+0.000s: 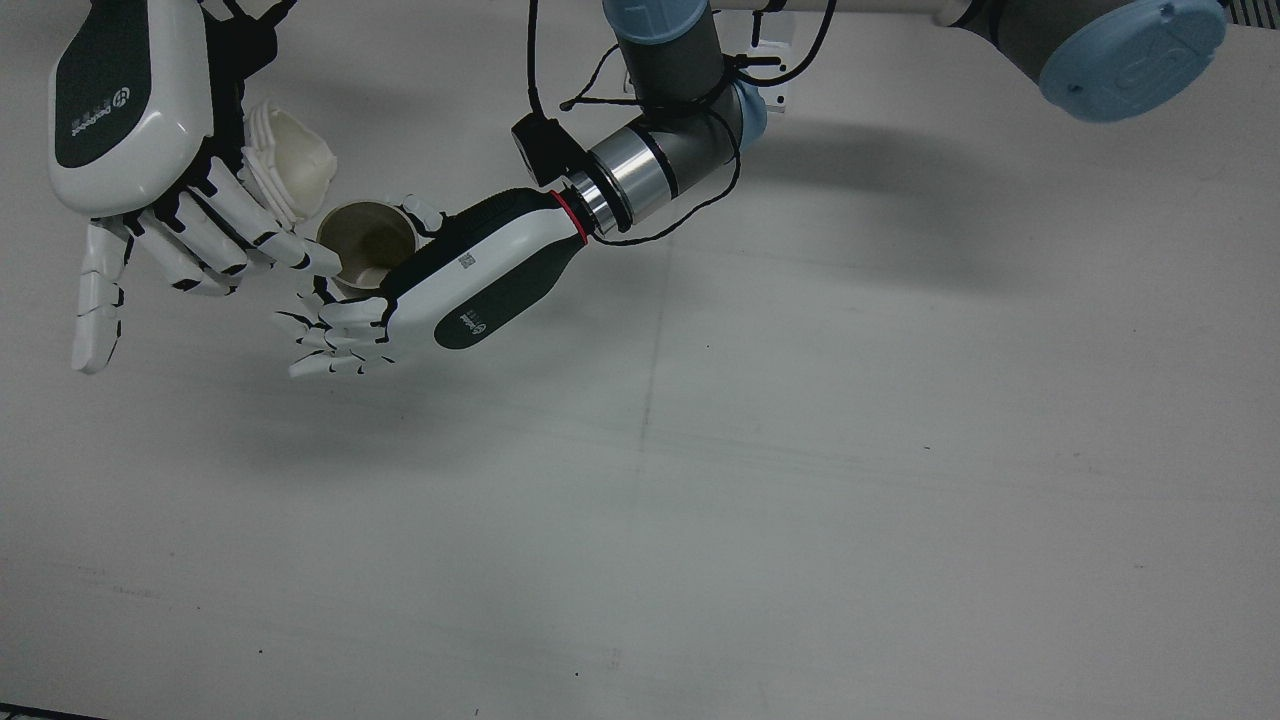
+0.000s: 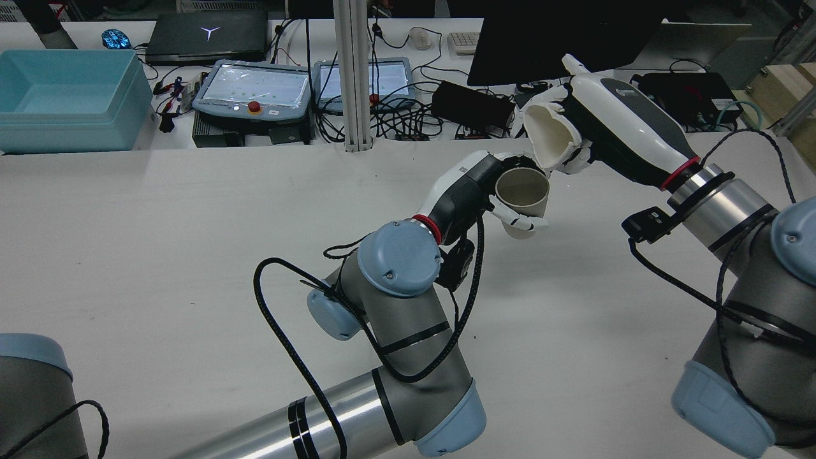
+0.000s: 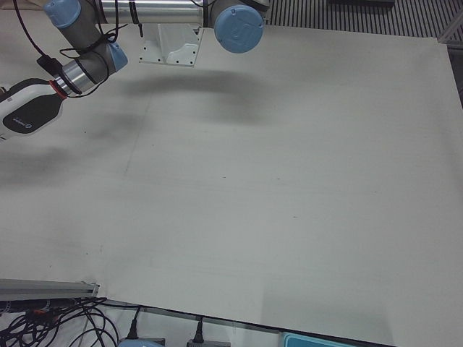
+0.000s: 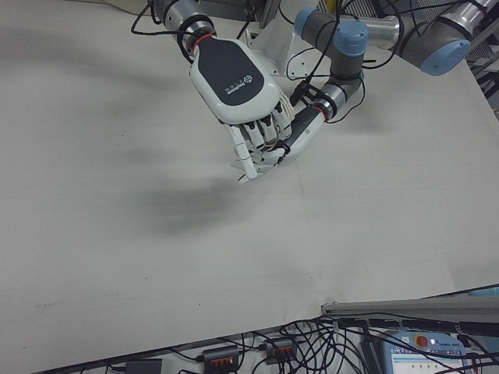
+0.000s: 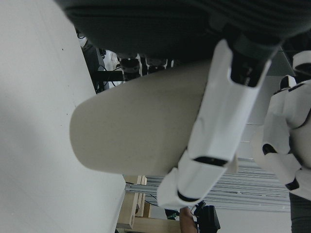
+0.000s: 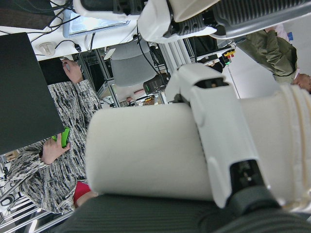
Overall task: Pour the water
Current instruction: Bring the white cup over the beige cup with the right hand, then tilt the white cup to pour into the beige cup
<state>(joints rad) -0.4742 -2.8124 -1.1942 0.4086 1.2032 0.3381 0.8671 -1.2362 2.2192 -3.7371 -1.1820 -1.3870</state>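
Above the table (image 1: 800, 450), two cups, apparently one per hand.

Left hand (image 3: 25, 116) at view's left edge; fingers apparently cropped.

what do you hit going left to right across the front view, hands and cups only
right robot hand → white cup tilted in its grasp → tan cup, upright, mouth open → left robot hand holding the tan cup
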